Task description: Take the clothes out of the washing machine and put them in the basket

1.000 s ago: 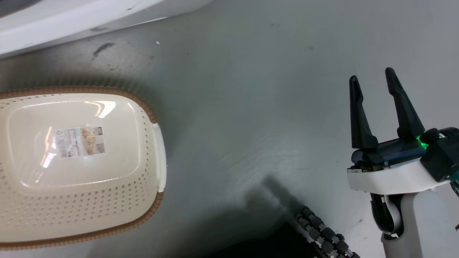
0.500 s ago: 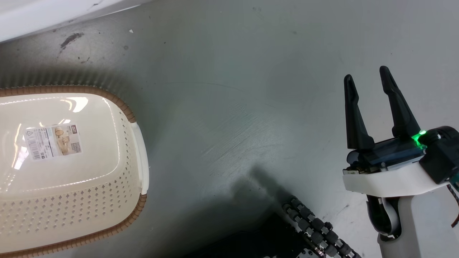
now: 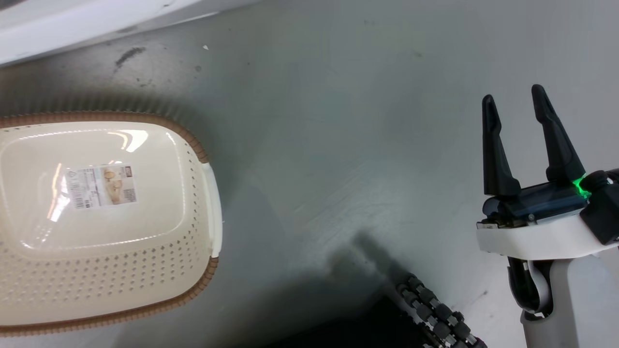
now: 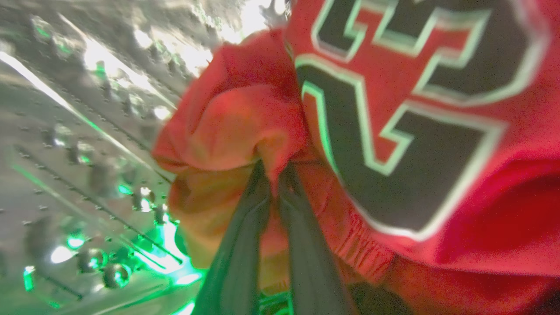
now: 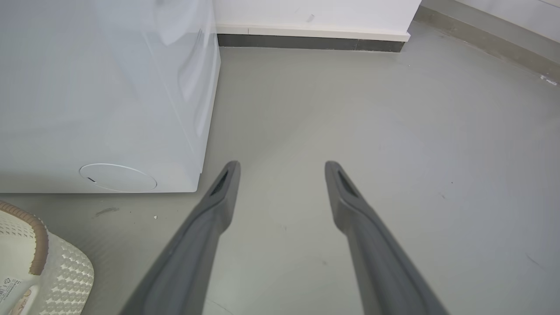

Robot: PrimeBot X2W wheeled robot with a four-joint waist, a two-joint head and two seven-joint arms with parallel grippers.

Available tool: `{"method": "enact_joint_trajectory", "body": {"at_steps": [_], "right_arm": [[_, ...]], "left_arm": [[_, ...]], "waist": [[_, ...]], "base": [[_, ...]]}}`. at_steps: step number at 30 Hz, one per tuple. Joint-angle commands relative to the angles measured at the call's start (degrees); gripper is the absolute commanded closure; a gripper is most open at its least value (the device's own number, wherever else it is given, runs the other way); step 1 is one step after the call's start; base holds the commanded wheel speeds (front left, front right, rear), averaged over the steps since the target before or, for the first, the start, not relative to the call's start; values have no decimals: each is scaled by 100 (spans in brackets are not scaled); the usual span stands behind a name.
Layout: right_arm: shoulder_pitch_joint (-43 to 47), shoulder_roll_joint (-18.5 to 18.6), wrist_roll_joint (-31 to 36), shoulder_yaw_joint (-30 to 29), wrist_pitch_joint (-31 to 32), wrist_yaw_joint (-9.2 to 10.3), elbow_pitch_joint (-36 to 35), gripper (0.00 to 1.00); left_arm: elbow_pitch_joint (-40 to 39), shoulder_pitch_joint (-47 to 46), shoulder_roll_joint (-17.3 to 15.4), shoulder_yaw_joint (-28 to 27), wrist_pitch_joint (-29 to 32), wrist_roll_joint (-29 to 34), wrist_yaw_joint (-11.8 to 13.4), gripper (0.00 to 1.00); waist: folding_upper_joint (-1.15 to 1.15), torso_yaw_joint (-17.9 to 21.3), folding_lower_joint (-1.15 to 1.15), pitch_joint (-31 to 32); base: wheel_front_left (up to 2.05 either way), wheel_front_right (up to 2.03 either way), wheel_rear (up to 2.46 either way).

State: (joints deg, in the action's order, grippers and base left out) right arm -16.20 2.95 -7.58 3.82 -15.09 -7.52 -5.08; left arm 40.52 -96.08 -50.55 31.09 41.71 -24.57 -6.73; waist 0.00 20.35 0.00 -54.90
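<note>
In the left wrist view my left gripper [image 4: 272, 168] is shut on a fold of red cloth [image 4: 245, 127] inside the perforated steel drum [image 4: 74, 131] of the washing machine. It is part of a red jersey [image 4: 437, 118] with black white-edged numerals. The cream basket [image 3: 104, 220] with a brown rim stands on the floor at the head view's left, nothing in it but its label; a corner of the basket [image 5: 52, 271] shows in the right wrist view. My right gripper [image 3: 514, 95] hangs open over bare floor at the right, shown open also as the right gripper [image 5: 282, 166] in its own view.
The washing machine's white side [image 5: 105, 96] stands left of my right gripper, and its lower edge [image 3: 72, 24] runs along the head view's top left. Grey floor [image 3: 338, 145] spreads between basket and right gripper. A black roller wheel of my base shows at the bottom. A wall baseboard [image 5: 306, 41] is beyond.
The head camera swung one way and back, so the basket and floor marks slid left and then right. The right gripper stays open in about the same place.
</note>
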Motion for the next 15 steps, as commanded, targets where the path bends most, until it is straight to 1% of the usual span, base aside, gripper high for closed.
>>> {"method": "enact_joint_trajectory", "body": {"at_steps": [1,4,8,15], "right_arm": [[-23,-12,11,-55,-12,6,10,0],[-22,-12,137,-136,-13,6,29,0],[-85,-9,246,-316,-12,6,82,0],[-39,-9,450,-488,-12,6,173,0]], "left_arm": [[47,93,134,-10,-247,-23,29,100],[203,199,289,73,-672,5,12,100],[422,429,603,92,-1367,-79,33,100],[927,1269,1076,143,-2482,-257,90,100]], "waist": [[0,-160,0,176],[0,-347,0,352],[0,-591,0,678],[0,-877,0,1430]], "base": [[0,0,0],[0,0,0],[0,0,0],[0,0,0]]}}
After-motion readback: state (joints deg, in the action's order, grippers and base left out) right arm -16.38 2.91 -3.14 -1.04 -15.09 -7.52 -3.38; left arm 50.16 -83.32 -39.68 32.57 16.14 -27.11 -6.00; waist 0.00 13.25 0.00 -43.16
